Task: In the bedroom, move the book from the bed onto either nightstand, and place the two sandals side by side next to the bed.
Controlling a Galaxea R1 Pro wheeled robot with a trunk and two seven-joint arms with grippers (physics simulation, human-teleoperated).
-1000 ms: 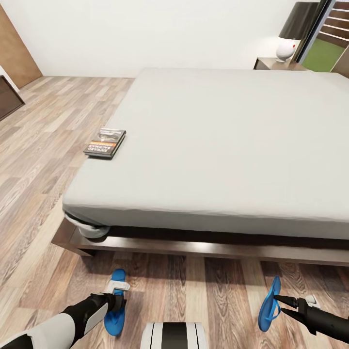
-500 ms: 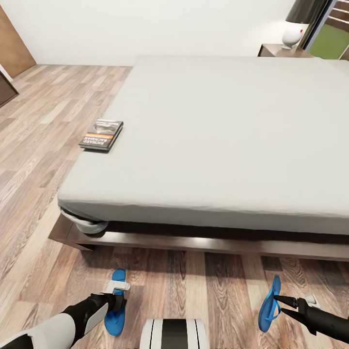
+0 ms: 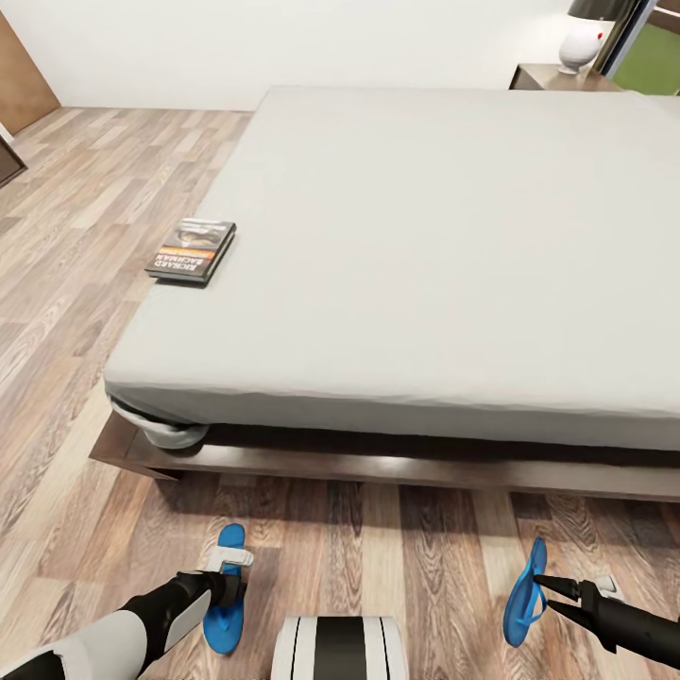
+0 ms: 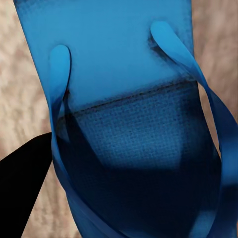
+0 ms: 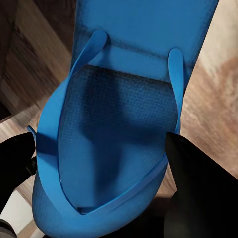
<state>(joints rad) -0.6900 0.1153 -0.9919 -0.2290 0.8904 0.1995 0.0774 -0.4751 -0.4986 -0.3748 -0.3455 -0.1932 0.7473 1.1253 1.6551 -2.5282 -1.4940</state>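
The book [image 3: 190, 252] lies flat near the left edge of the grey bed [image 3: 425, 236]. Above the wood floor in front of the bed's foot, my left gripper [image 3: 229, 572] is shut on one blue sandal [image 3: 224, 604], which lies roughly level. My right gripper [image 3: 541, 584] is shut on the other sandal [image 3: 520, 600], which is tipped up on its edge. The left wrist view shows a sandal's [image 4: 124, 99] straps close up, with one dark finger [image 4: 25, 173] beside it. In the right wrist view, dark fingers [image 5: 198, 188] flank the sandal [image 5: 124, 99]. A nightstand [image 3: 557, 77] stands at the bed's far right.
A white lamp [image 3: 583, 42] stands on the nightstand. The dark platform frame [image 3: 378, 467] juts out past the mattress at floor level. Open plank floor [image 3: 66, 283] runs along the bed's left side. My white base [image 3: 340, 650] shows between the arms.
The whole view has shifted, so the bed, book and lamp now sit higher in the picture: the camera moved. Both sandals stay in the grippers at the same spots.
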